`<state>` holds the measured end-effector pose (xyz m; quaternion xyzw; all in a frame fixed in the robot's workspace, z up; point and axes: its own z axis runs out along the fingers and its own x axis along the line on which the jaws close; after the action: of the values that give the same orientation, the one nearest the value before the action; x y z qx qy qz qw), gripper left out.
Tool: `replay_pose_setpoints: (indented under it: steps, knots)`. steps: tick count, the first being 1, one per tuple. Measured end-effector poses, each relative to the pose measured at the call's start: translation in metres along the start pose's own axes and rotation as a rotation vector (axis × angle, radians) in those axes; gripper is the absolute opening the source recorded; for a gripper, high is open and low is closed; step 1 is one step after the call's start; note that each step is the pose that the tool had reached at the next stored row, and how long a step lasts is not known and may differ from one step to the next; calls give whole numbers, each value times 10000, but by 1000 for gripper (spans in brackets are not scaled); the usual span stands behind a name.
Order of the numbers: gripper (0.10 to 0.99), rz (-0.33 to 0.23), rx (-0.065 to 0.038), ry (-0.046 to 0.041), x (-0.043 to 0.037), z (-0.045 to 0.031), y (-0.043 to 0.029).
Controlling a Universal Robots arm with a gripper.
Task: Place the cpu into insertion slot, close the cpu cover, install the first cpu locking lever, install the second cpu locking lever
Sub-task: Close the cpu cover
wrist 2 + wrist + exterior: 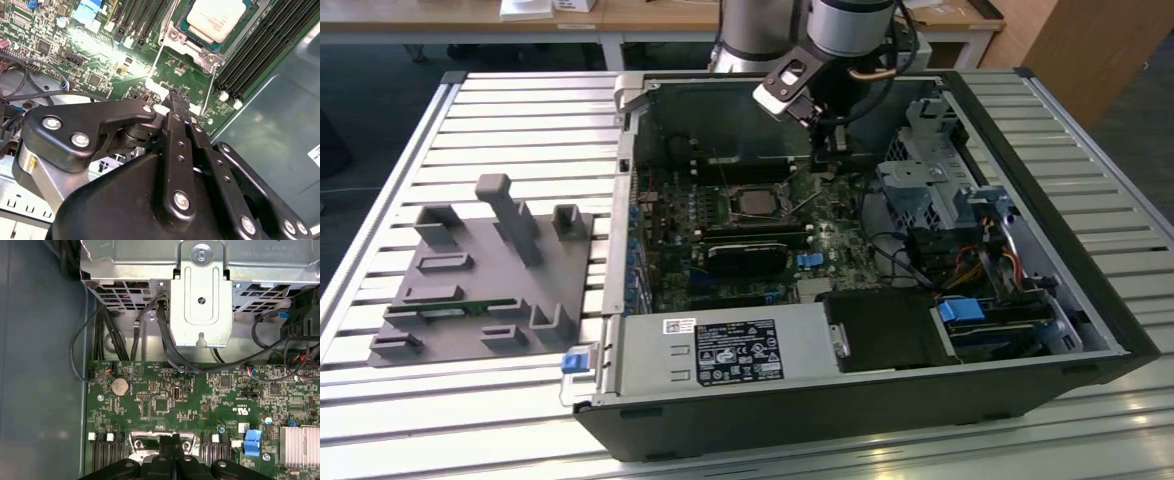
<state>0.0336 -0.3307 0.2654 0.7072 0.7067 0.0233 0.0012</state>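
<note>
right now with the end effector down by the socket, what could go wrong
The end effector is low beside the socket; a slip could scrape the board or the memory-slot latches. Cables by the drive cage run close to the arm and might snag.

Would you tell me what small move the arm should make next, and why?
Probably ease the end effector down onto the thin wire locking lever beside it: the silvery square cpu already sits under the metal frame cover, and that lever looks unlatched.
</note>
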Motion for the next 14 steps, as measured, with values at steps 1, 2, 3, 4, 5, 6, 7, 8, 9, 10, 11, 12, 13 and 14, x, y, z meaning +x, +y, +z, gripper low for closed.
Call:
replay_pose_setpoints:
  steps: [1, 2, 3, 4, 5, 6, 7, 8, 9, 10, 11, 12, 13, 14]
  knots:
    - [106, 0, 7, 0, 1, 2, 9]
    - [106, 0, 15, -1, 1, 2, 19]
    - [106, 1, 23, 1, 2, 5, 32]
    - [106, 0, 30, 2, 3, 8, 47]
    - [106, 1, 37, 2, 4, 11, 63]
    - [106, 1, 46, 1, 7, 14, 81]
    - [106, 2, 56, 2, 9, 18, 101]
    - [106, 2, 67, 0, 12, 23, 122]
    - [106, 3, 78, 1, 15, 29, 140]
    - [106, 2, 90, 2, 18, 36, 155]
    - [106, 2, 99, 0, 20, 42, 166]
    - [106, 2, 104, 1, 21, 48, 173]
    - [106, 3, 110, 1, 22, 53, 181]
    - [106, 3, 118, 0, 22, 57, 189]
